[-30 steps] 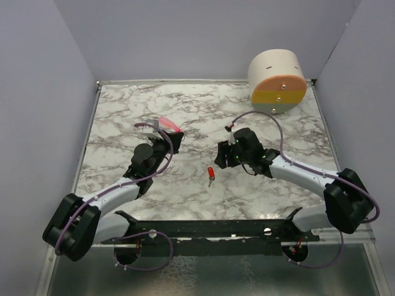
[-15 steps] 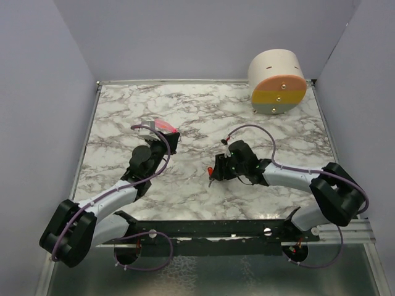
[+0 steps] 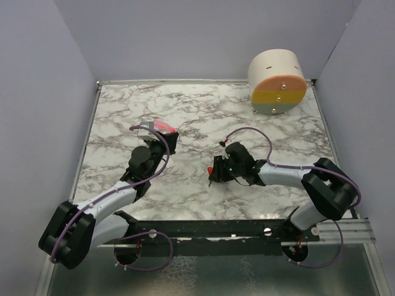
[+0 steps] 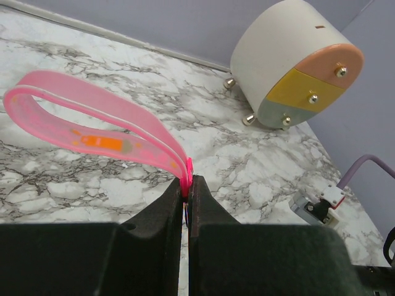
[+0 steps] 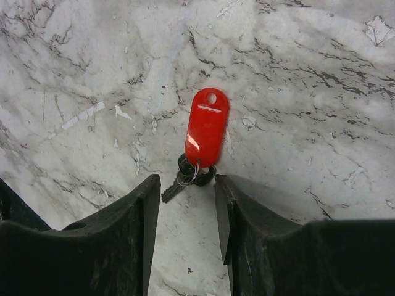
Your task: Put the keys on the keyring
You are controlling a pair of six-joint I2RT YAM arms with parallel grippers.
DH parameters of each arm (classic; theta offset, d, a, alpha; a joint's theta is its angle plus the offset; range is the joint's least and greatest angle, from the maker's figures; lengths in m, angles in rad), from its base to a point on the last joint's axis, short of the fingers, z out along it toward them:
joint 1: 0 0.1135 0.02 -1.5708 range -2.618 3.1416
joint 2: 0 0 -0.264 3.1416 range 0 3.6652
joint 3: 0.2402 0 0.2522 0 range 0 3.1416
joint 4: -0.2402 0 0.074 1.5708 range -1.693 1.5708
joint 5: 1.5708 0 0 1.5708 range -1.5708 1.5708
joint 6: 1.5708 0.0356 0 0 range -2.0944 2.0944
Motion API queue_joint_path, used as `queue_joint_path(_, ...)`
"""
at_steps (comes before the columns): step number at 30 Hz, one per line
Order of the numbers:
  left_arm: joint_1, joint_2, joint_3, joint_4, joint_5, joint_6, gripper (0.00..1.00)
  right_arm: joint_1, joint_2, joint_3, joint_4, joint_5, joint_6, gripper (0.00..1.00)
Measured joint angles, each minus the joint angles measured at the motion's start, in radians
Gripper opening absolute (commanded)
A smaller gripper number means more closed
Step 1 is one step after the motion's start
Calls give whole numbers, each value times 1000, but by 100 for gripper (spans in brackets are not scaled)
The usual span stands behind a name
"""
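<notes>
**Left pincer** (image 4: 187,188): the jaws are together, clamped on the pink strap of the keyring (image 4: 92,126). The strap is pinched at its gathered end between the fingertips. Its loop stands out beyond them, up and to the left in the wrist view, and appears held above the bench (image 3: 185,105). The metal ring of the keyring cannot be made out in any view.

**Right pincer** (image 5: 185,200): the jaws are apart, down at the bench surface, with the tips straddling the key (image 5: 207,126). The key lies flat on the marble, its red plastic head pointing away from the pincer. The small ring and short metal blade at its near end sit in the gap between the two fingertips. The blade slants toward the left-hand finger in the wrist view; contact with that finger cannot be told. The key is not gripped.

**Relative position:** in the overhead view the two pincers are well apart, the left at mid-left of the bench and the right near its centre.

**Surroundings:** a round white drum (image 3: 278,81) with a peach, yellow and grey face stands on small feet at the far right corner, well apart from both pincers.
</notes>
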Motion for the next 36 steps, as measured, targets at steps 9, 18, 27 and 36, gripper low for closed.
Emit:
queue_joint_path(9,0,-2,-4,-3,-1,8,0,0,16,6,10,0,10,37)
queue_joint_path(18,1,-2,-5,-10,-3,11,0,5,32,14,21,1,18,34)
queue_joint_path(27,3,-2,-5,-14,-3,11,0,6,45,23,21,4,23,26)
queue_joint_path(36,7,-2,-7,-15,-3,11,0,6,47,24,13,13,25,12)
